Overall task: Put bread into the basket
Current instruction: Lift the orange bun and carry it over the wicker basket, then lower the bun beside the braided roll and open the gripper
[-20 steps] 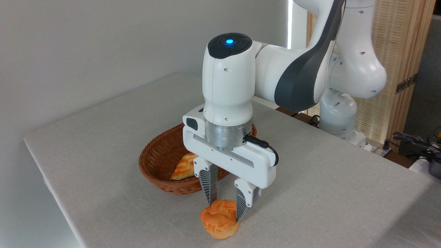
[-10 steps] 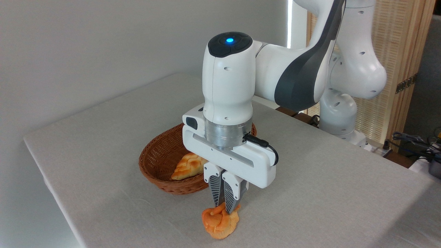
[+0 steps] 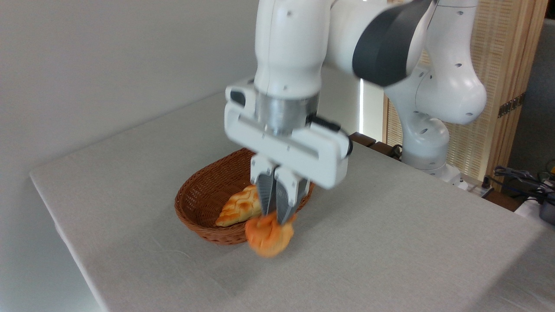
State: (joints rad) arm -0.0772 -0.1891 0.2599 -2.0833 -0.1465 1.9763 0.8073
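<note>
Orange bread (image 3: 268,236) hangs pinched in the nearly closed gripper (image 3: 277,216) (blurred) beside the wicker basket (image 3: 197,203).

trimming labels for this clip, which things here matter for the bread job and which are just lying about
Part of the job:
- bread, pinched in the gripper
- basket

Just there:
- braided loaf, lying in the basket
- cables at the right edge

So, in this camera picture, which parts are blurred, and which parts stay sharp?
In the camera view, the gripper and the bread it pinches are smeared by motion blur, as is the arm's wrist above them. The basket, the braided loaf inside it and the table look sharp. Lighting is soft, without glare.
</note>
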